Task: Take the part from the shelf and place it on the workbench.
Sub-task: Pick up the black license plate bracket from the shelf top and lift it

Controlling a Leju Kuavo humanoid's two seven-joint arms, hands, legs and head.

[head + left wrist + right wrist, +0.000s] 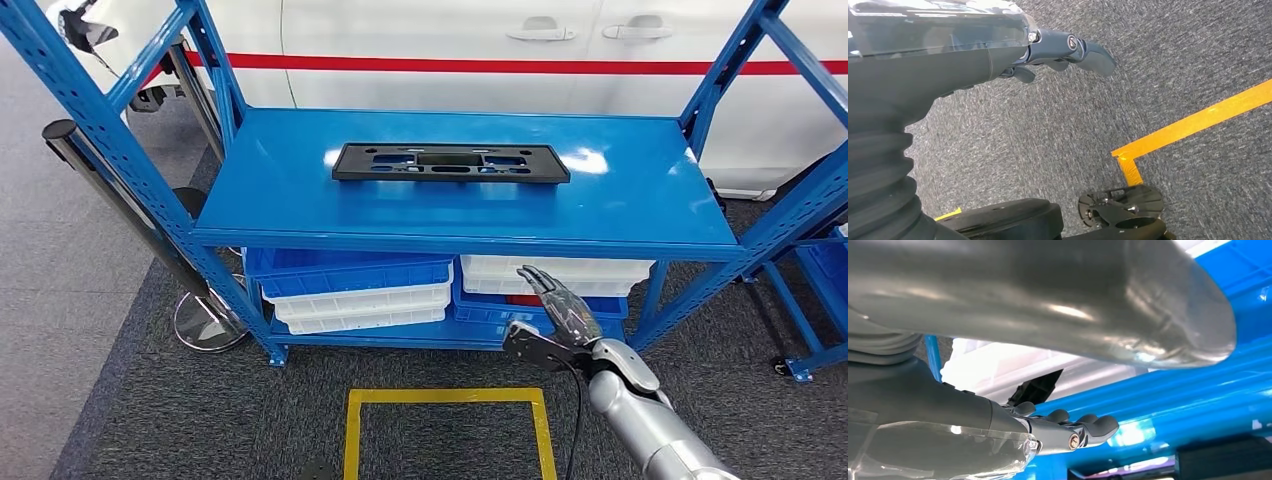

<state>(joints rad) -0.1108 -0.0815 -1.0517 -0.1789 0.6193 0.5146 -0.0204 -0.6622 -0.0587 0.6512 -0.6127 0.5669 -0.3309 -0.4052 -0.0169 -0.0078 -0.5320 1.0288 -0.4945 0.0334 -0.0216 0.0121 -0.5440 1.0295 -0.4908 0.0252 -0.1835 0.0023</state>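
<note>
At the bottom centre of the head view a square outline of yellow floor tape [445, 420] lay on the grey carpet [120, 400]. Just right of it the silver right arm rose from the lower right corner, and its right hand [555, 315] was released, fingers stretched out and close together, holding nothing, in front of the lower edge of the blue metal shelf [640, 190]. Behind the hand, on the bottom level, sat stacked blue and white plastic bins [350, 290].

Further back, in the upper middle of the frame, the flat black rectangular plastic part [450, 162] lay alone on the shelf's top deck, long side across the frame, with several cut-out slots and small holes through it. Beyond the shelf stood a white car body with a red stripe [480, 62].

The right wrist view showed the right hand [1068, 427] from close behind, fingers extended below the blue shelf edge, with a dark corner of the part [1040, 385] visible beyond them. The left wrist view looked down at carpet and a corner of the yellow tape [1193, 125]; the left hand [1058, 52] hung there holding nothing, fingers loosely extended.
</note>
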